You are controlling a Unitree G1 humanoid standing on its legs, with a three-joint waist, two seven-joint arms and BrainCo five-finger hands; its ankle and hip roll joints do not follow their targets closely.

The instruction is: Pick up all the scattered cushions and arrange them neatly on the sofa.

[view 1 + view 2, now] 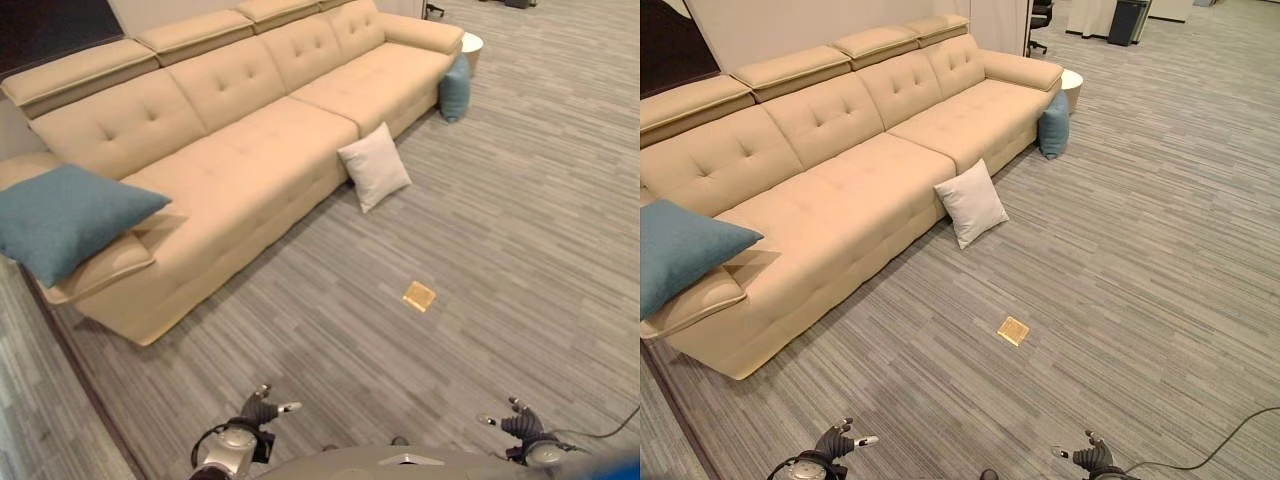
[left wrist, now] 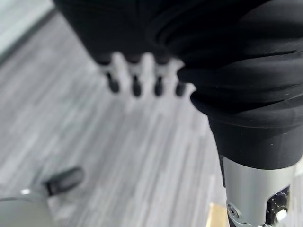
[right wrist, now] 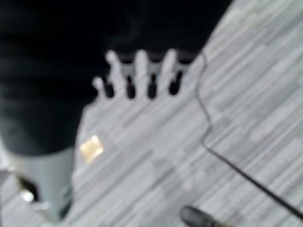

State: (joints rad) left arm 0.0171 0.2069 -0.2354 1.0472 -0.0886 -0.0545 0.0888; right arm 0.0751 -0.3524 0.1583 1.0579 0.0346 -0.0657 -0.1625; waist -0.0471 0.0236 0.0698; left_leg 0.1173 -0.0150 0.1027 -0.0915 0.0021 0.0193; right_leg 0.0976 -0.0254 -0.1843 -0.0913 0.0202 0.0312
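Counted three cushions: two blue, one white. Large blue cushion [image 1: 65, 220] propped on the near armrest of the long beige sofa [image 1: 240, 150]. White cushion [image 1: 374, 166] on the striped grey carpet [image 1: 500, 230], tilted, leaning against the sofa's front edge near its middle. Smaller blue cushion [image 1: 455, 88] upright on the carpet at the far end of the sofa, against its side, just beside a small round white side table [image 1: 472, 44]. One small brass floor plate [image 1: 419, 296] set in the carpet, apart from the sofa.

Left hand [image 2: 137, 78] well above the carpet, fingers straight and relaxed, thumb spread apart, holding nothing. Right hand [image 3: 137, 75] likewise: fingers extended, empty, touching nothing.
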